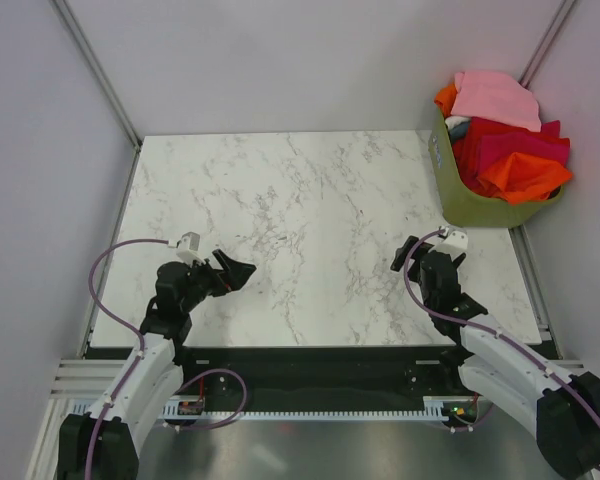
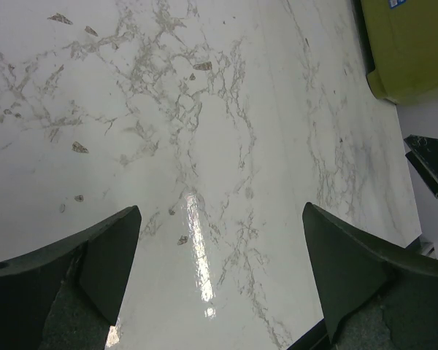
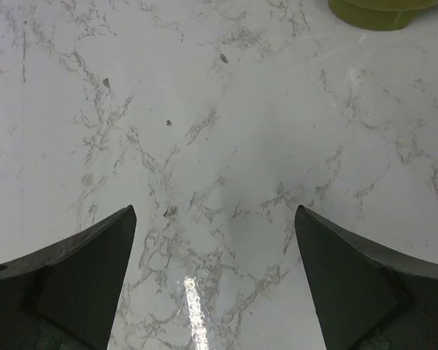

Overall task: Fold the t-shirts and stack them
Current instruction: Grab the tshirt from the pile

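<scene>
**Left gripper (image 1: pixel 237 272) and right gripper (image 1: pixel 404 254) hang empty**

Both hover low over the marble surface (image 1: pixel 310 210), jaws spread wide, probably readied for a first reach; at the far right corner, the t-shirts (image 1: pixel 502 135) lie heaped in the green basket (image 1: pixel 477 207), none folded.

The left arm (image 1: pixel 145 360) and right arm (image 1: pixel 495 345) crouch at the table's (image 1: pixel 310 190) near edge. The left gripper (image 1: pixel 234 272) hovers over its near-left part and the right gripper (image 1: pixel 404 254) over its near-right, jaws wide apart, both empty.
</scene>
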You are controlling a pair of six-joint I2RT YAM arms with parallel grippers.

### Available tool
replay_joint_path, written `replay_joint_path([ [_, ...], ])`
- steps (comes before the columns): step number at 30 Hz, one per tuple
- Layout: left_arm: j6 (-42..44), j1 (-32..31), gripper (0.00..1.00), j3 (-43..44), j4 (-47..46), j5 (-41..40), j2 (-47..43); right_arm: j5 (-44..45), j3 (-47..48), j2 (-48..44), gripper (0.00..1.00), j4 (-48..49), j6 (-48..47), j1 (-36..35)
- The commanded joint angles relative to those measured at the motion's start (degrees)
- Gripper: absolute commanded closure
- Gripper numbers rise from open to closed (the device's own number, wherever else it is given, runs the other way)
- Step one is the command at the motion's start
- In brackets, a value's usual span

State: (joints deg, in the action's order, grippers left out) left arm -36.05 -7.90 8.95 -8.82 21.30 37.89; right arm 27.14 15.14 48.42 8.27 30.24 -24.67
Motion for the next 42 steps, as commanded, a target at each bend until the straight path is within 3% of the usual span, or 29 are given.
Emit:
replay_joint_path([
  [1,0.46,-0.27,0.0,1.07,-1.64,0.76,-0.1,2.39,2.0,-0.96,0.02,0.17,0.87,-0.21],
  [6,0.55,-0.18,0.0,1.16,-1.64,1.11,-0.18,7.13,2.0,-1.4,0.02,-1.32,4.03,-0.29],
  [10,0.81,-0.18,0.01,0.98,-1.81,1.47,-0.36,6.09,4.37,-0.44,0.05,-2.99,4.21,-0.29],
  [15,0.81,-0.18,0.02,1.07,-2.52,1.73,0.78,4.95,18.94,5.0,0.16,-12.83,4.48,0.23],
  [19,0.63,-0.18,0.02,1.42,-2.52,1.9,1.57,4.24,32.48,11.68,0.14,-19.95,4.04,2.51],
  [22,0.55,-0.18,0.03,1.51,-2.52,2.17,1.84,4.34,41.18,15.99,0.15,-23.03,5.52,6.37],
  [26,0.37,-0.18,0.04,1.51,-2.52,2.08,1.84,-2.43,51.37,22.39,0.18,-24.53,9.82,16.2],
  [29,0.28,-0.18,0.05,1.6,-2.52,1.99,2.19,-4.98,56.73,27.4,0.27,-24.88,12.73,20.08],
  [35,0.11,-0.18,0.06,1.95,-2.69,2.34,3.15,-2.97,65.71,37.07,0.27,-26.11,14.32,24.04],
  [42,-0.25,-0.18,0.07,2.3,-2.96,2.61,4.74,-5.33,72.48,46.49,0.36,-26.55,17.13,31.95],
])
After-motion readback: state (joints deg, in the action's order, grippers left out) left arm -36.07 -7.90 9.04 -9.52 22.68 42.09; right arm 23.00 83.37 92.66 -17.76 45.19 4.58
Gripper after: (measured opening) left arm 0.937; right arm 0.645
